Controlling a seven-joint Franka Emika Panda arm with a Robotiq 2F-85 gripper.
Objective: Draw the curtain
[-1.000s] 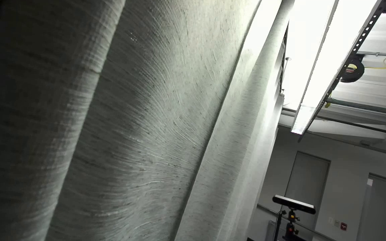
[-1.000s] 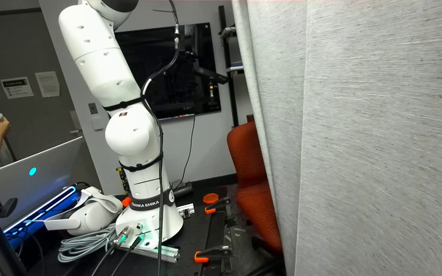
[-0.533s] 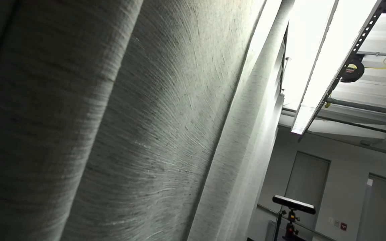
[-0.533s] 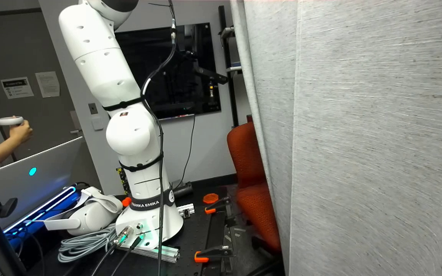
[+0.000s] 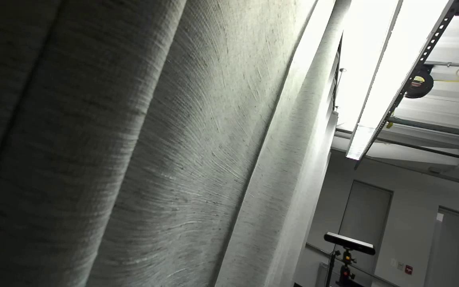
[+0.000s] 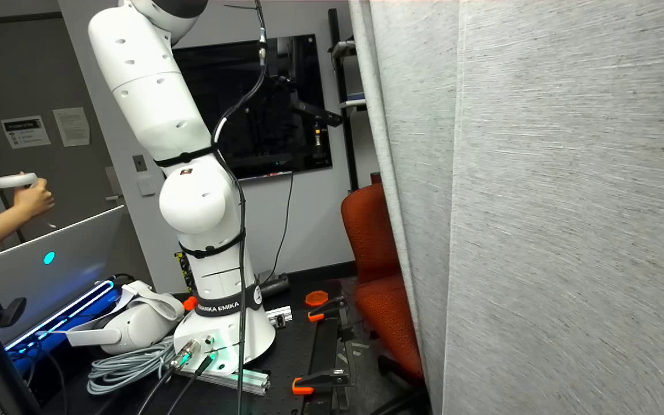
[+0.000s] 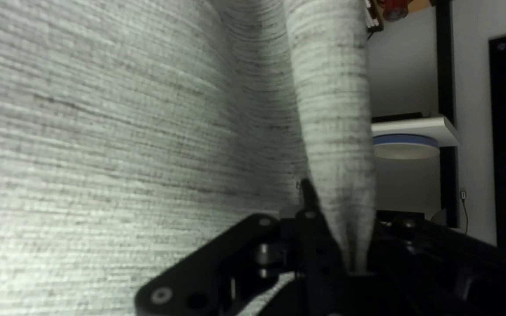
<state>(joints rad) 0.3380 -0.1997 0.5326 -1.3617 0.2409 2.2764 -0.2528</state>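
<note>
The curtain is a tall pale grey fabric with long vertical folds. It fills much of an exterior view [image 5: 213, 143] and the right side of an exterior view [image 6: 574, 207]. In the wrist view the curtain [image 7: 103, 131] covers the left and middle. My gripper [image 7: 347, 228] comes in from the bottom there. A fold of the curtain narrows down between its dark fingers and is pinched low in the jaws. The right finger is dark and hard to make out. In the exterior views the gripper is out of view; only the white arm [image 6: 165, 109] shows, rising past the top edge.
A red-orange chair [image 6: 372, 259] stands behind the curtain's edge. A black screen [image 6: 263, 109] hangs on the wall. A laptop [image 6: 49, 259] and a white headset [image 6: 142, 317] lie beside the arm base. A person's hand [image 6: 35, 199] holds a controller. A shelf [image 7: 415, 127] shows in the wrist view.
In an exterior view the near curtain fold has shifted right. In an exterior view the curtain swayed left, then back right. The person's hand has moved right; the arm's lower part looks still.
</note>
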